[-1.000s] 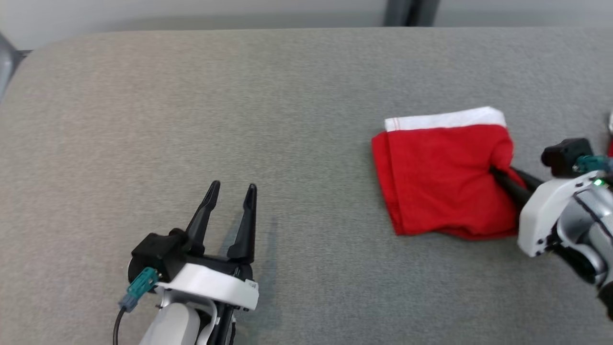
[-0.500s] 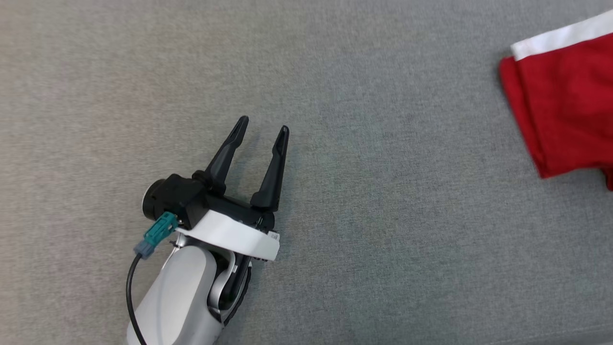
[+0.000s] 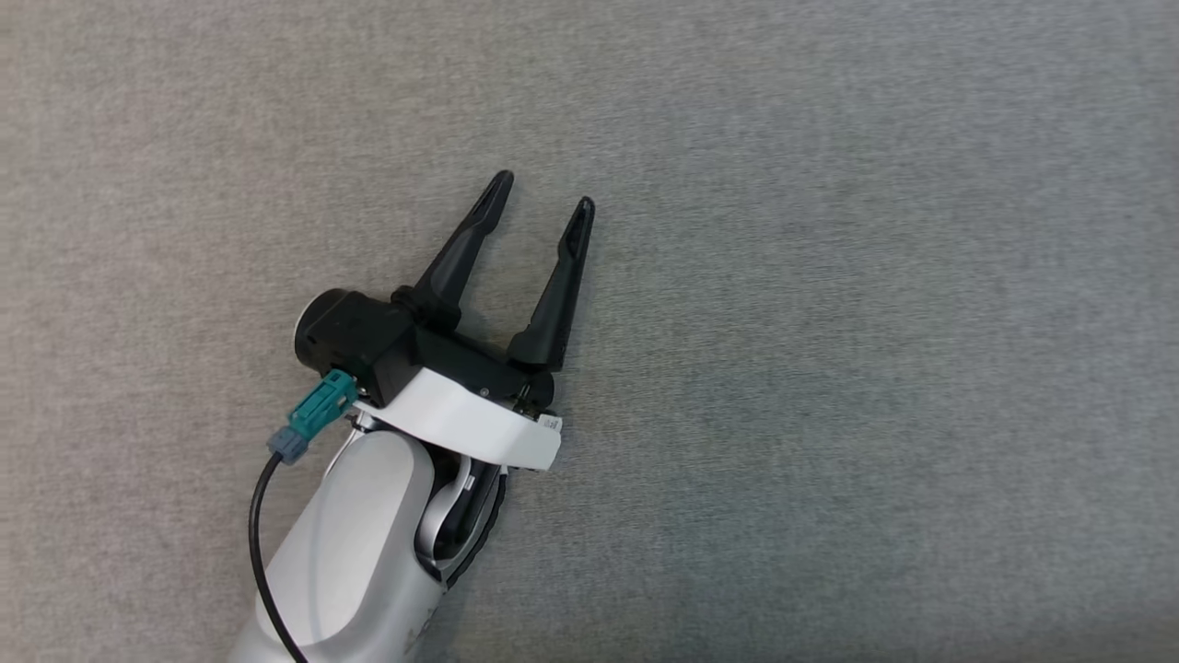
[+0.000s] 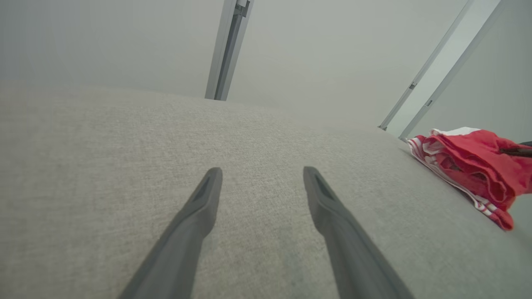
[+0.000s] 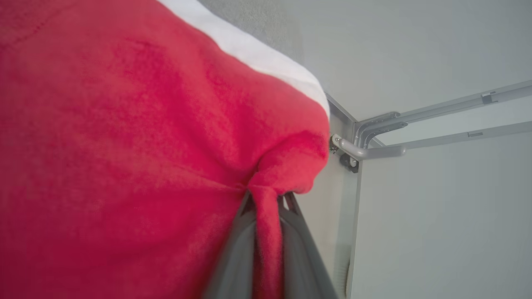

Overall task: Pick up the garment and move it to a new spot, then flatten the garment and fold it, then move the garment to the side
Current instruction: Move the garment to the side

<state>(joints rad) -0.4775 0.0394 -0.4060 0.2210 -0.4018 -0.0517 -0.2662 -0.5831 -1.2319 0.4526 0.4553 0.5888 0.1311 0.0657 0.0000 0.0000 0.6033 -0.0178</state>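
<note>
The garment (image 5: 124, 145) is red with a white band, folded into a bundle. My right gripper (image 5: 266, 199) is shut on a pinched fold of its red cloth, which bunches between the two fingers. In the left wrist view the garment (image 4: 469, 162) lies far to the right on the grey surface, with a dark fingertip (image 4: 515, 151) poking into it. My left gripper (image 3: 543, 198) stands open over bare grey fabric, nothing between its fingers, and in its own view the left gripper (image 4: 262, 176) points across the surface, well away from the garment.
The grey fabric surface (image 3: 829, 368) spreads all around the left gripper. Behind it stands a pale wall with metal frame bars (image 4: 226, 45), and a bent metal bracket (image 5: 365, 145) shows beside the garment.
The head camera has swung away, so the garment and right arm slid out of its picture to the right. The left gripper stays open; the right stays shut on the garment.
</note>
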